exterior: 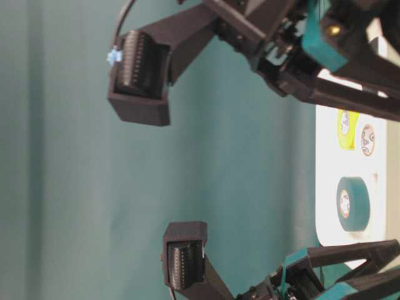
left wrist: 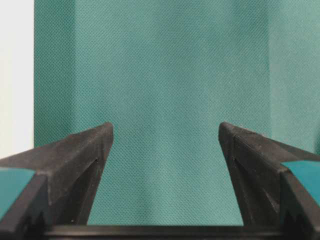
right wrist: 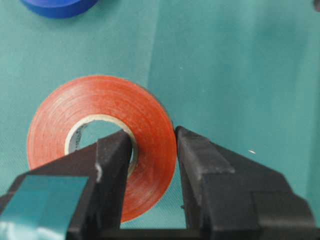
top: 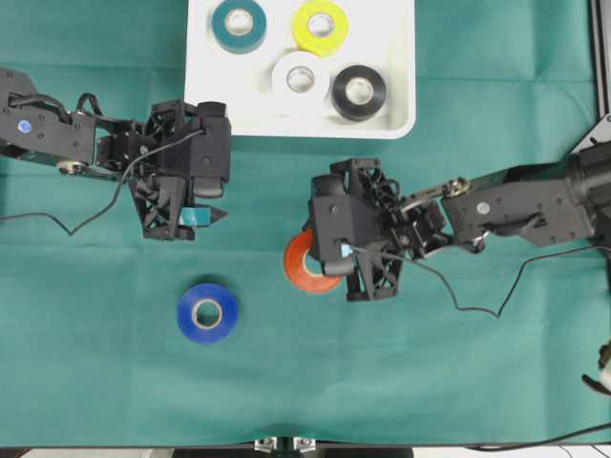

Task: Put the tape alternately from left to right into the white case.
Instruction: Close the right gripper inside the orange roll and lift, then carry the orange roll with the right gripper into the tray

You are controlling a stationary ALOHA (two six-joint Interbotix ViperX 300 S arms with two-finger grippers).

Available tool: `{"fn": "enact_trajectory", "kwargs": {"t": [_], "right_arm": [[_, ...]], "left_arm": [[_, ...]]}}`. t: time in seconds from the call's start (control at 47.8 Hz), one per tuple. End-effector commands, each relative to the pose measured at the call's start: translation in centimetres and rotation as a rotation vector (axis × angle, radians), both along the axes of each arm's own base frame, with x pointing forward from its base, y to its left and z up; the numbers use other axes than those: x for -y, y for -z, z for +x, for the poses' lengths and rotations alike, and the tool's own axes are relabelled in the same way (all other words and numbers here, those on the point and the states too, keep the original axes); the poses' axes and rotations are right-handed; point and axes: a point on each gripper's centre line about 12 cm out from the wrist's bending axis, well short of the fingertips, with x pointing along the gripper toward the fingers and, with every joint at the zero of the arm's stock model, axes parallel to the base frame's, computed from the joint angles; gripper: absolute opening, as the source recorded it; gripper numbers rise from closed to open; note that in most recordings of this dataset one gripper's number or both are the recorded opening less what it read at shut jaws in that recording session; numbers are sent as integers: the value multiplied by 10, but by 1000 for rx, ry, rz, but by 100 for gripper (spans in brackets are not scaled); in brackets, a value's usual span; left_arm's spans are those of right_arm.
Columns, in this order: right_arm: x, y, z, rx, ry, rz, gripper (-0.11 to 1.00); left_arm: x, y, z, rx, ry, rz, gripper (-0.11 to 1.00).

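Note:
The white case (top: 205,86) lies at the top of the overhead view and holds the teal (top: 239,26), yellow (top: 321,26), white (top: 301,76) and black (top: 359,92) tape rolls. On the green cloth a blue roll (top: 207,312) lies flat at lower left. The orange-red roll (top: 304,263) is at the centre, and my right gripper (right wrist: 152,137) is shut on its wall (right wrist: 150,125), one finger inside the core and one outside. My left gripper (left wrist: 165,127) hangs open over bare cloth just below the case's left corner (top: 191,215), with nothing between its fingers.
The green cloth (top: 430,363) covers the whole table. Cables trail from both arms across it, one at right (top: 458,305). The table-level view shows the case (exterior: 325,187) behind the left gripper's two spread fingers (exterior: 140,69).

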Motion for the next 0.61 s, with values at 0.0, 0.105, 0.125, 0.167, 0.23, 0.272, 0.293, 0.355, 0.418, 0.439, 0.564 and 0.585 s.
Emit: {"fn": "enact_trajectory", "kwargs": {"t": [0.0, 0.105, 0.125, 0.167, 0.23, 0.272, 0.293, 0.355, 0.418, 0.439, 0.564, 0.585], "right_arm": [[4, -18, 1, 45, 7, 4, 29], [8, -18, 2, 46, 12, -3, 29], [10, -18, 2, 45, 14, -7, 29], [14, -18, 3, 46, 19, -13, 29], [23, -19, 4, 54, 32, -25, 29], [29, -18, 5, 54, 42, -31, 29], [33, -18, 5, 55, 49, -35, 29], [45, -19, 7, 59, 72, -42, 29], [56, -20, 8, 63, 95, -47, 29], [60, -20, 8, 66, 102, -49, 29], [86, -22, 10, 91, 154, -49, 29], [90, -23, 11, 99, 161, -48, 29]], "left_arm": [[1, -7, -1, 26, 1, -2, 86], [1, -7, -1, 29, 1, -2, 85], [1, -7, -1, 29, 2, -1, 86], [1, -7, -1, 32, 1, -2, 85], [1, -8, 0, 37, 1, -2, 85], [1, -7, -1, 35, 1, -2, 85], [1, -7, -1, 35, -1, -2, 85], [1, -7, -1, 35, 1, -2, 86], [1, -7, -1, 37, 1, -2, 85], [1, -7, -1, 34, 1, -2, 85], [1, -6, -2, 32, 1, -2, 85], [1, -6, -1, 34, 1, -2, 85]]}}
